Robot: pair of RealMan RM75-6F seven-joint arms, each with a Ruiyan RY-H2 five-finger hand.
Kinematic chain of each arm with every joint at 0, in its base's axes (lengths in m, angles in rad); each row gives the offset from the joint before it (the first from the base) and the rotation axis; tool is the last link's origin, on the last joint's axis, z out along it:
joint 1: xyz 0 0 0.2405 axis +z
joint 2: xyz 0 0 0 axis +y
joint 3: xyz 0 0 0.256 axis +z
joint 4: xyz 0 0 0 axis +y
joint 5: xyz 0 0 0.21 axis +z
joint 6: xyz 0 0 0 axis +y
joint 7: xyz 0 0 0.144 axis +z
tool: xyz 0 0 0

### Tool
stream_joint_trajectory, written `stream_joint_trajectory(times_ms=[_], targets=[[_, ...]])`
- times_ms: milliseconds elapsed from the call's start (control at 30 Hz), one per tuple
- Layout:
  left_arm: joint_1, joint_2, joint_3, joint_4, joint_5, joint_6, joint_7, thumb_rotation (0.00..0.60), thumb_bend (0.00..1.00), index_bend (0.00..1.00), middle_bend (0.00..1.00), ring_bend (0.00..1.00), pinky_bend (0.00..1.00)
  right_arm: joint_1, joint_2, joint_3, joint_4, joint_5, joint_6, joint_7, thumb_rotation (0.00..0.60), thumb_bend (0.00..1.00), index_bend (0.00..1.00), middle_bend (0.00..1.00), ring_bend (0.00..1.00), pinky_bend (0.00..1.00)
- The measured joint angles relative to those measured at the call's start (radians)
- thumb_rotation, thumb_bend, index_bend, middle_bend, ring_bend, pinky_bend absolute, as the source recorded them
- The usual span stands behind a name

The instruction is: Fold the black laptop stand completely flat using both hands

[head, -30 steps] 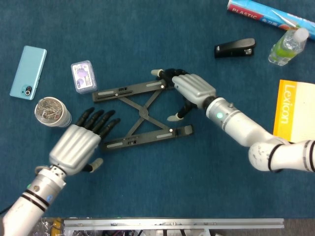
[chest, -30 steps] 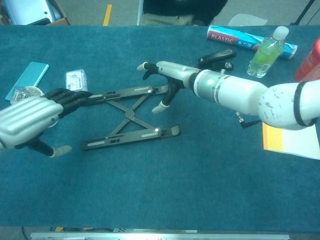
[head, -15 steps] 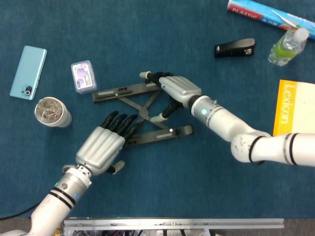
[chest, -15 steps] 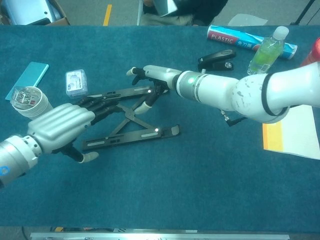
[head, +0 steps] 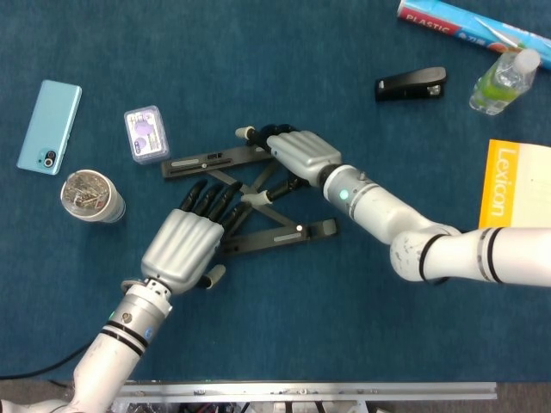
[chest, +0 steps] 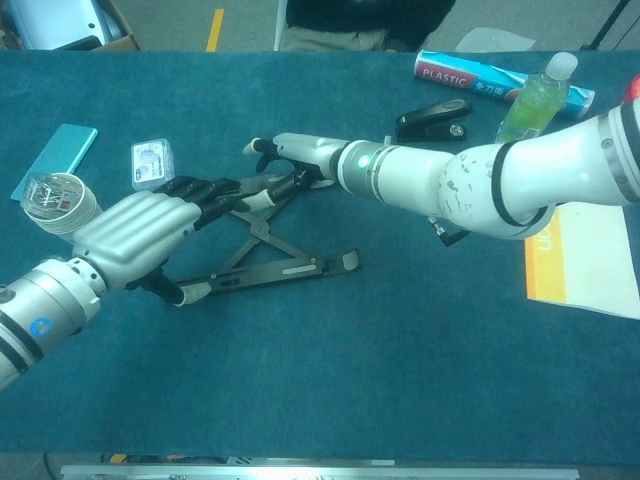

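The black stand [head: 250, 196] lies on the blue surface [head: 284, 327], partly spread, its two long bars apart and joined by crossed struts. The left hand [head: 182, 247] rests over the near bar's left end, dark fingers [head: 209, 200] stretched forward over the struts toward the far bar, thumb tip down beside the near bar; whether it actually grips cannot be told. The right hand [head: 293, 155] sits on the far bar's right end, fingers curled over the bar, apparently holding it, thumb reaching over the struts. Left of the stand are a small clear case [head: 144, 133], a phone [head: 49, 126] and a round tin [head: 89, 195]. To the right lie a stapler [head: 411, 83], a bottle [head: 504, 81], a plastic-wrap box [head: 469, 27] and a yellow book [head: 517, 193].
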Motion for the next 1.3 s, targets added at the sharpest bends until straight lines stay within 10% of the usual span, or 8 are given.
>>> stream_joint_trajectory(times_ms=[1300], targets=[[-0.046,-0.156,-0.044,0.003,-0.289,0.188,0.147,0.6,0.25,0.0,0.0,0.0,0.0,0.007,-0.035,-0.086,0.031,-0.031,0.097,-0.171,0.298,0.0,0.0,0.16,0.0,0.0]])
